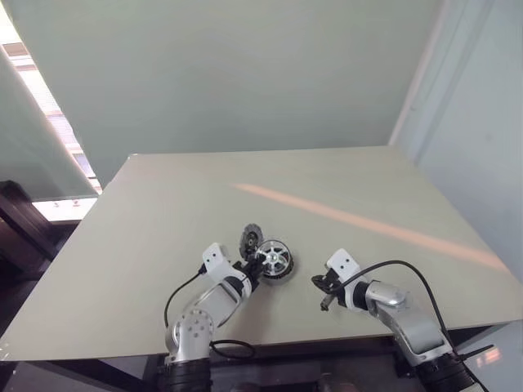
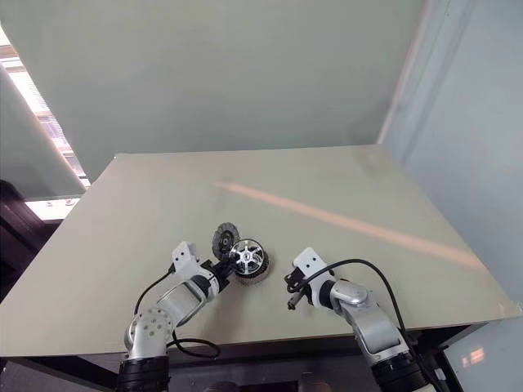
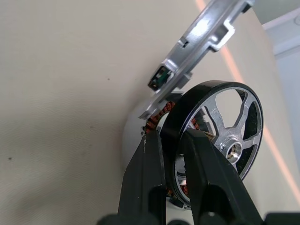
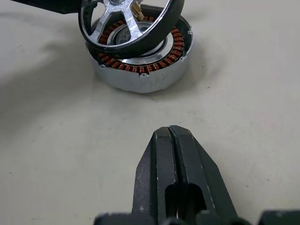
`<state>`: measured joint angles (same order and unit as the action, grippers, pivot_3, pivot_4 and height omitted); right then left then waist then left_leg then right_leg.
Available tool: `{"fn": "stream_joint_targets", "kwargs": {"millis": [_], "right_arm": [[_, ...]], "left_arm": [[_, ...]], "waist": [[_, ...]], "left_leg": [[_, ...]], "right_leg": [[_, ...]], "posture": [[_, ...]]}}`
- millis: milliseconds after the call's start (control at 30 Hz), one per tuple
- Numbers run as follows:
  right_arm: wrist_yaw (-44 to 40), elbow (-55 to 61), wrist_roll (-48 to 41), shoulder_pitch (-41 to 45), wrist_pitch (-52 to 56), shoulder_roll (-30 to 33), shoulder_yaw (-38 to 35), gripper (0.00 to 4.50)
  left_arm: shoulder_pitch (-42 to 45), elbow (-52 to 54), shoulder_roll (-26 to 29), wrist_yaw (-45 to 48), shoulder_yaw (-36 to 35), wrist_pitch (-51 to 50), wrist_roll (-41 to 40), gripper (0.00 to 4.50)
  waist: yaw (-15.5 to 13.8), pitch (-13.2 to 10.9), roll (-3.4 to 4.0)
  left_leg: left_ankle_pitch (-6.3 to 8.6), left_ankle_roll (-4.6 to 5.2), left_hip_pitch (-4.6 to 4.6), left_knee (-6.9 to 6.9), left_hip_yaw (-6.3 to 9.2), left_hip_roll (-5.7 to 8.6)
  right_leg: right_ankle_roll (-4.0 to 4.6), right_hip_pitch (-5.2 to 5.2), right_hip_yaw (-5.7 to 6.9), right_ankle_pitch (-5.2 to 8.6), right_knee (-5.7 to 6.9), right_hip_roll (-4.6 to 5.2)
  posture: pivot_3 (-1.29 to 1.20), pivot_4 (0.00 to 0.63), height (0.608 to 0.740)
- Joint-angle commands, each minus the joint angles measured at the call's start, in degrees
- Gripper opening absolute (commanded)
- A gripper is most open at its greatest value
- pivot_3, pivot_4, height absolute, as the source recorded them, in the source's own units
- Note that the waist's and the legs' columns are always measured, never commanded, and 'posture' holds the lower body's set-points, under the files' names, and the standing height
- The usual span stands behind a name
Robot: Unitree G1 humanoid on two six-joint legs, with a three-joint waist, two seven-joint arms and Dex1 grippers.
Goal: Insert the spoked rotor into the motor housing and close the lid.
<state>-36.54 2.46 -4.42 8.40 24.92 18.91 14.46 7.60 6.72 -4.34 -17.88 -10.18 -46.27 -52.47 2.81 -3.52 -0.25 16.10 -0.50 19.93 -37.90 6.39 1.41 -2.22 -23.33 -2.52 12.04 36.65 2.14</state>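
My left gripper point(image 3: 171, 138) is shut on the rim of the spoked rotor point(image 3: 232, 149), a shiny wheel with a dark rim. It holds the rotor tilted just over the motor housing point(image 4: 140, 77), whose copper windings show beneath it. The rotor's lower edge sits at the housing's mouth; I cannot tell whether they touch. The lid point(image 1: 249, 238), a dark toothed disc, stands raised on edge behind the housing. My right gripper point(image 4: 171, 131) is shut and empty, hovering low over the table a short way to the right of the housing.
Everything sits near the front of a beige table point(image 1: 163, 212). An orange streak of light point(image 1: 368, 224) crosses its right half. The table's front edge runs close behind both arms, and a pale wall stands beyond the far edge.
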Motion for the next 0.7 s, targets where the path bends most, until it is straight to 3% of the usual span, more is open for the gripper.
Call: {"fn": "stream_joint_targets", "kwargs": {"millis": [33,367,700], "right_arm": [[0.3,2.2,-0.6,0.8,-0.5,-0.2,-0.7,0.0],[0.9,2.2,-0.5,0.7,-0.9,-0.5,-0.8,0.0],[1.4,1.9,-0.6,0.8,-1.2,-0.4,-0.8,0.0]], "left_arm": [[1.8,0.5,-2.7,0.3,0.5,0.2,0.2,0.26],[2.2,-0.2,-2.7,0.5,1.3,0.0,1.6,0.26],[1.9,1.7,-2.7,-0.5,1.2,-2.0,0.7,3.61]], "waist": [[0.0,0.0,0.0],[0.0,0.0,0.0],[0.0,0.0,0.0]], "left_leg": [[0.0,0.0,0.0,0.0,0.0,0.0],[0.0,0.0,0.0,-0.01,0.0,0.0],[0.0,0.0,0.0,-0.01,0.0,0.0]], "right_leg": [[0.0,0.0,0.0,0.0,0.0,0.0],[-0.01,0.01,0.0,-0.01,0.0,0.0],[-0.06,0.01,0.0,-0.03,0.01,0.0]], "posture": [[0.0,0.0,0.74],[0.0,0.0,0.74],[0.0,0.0,0.74]]}}
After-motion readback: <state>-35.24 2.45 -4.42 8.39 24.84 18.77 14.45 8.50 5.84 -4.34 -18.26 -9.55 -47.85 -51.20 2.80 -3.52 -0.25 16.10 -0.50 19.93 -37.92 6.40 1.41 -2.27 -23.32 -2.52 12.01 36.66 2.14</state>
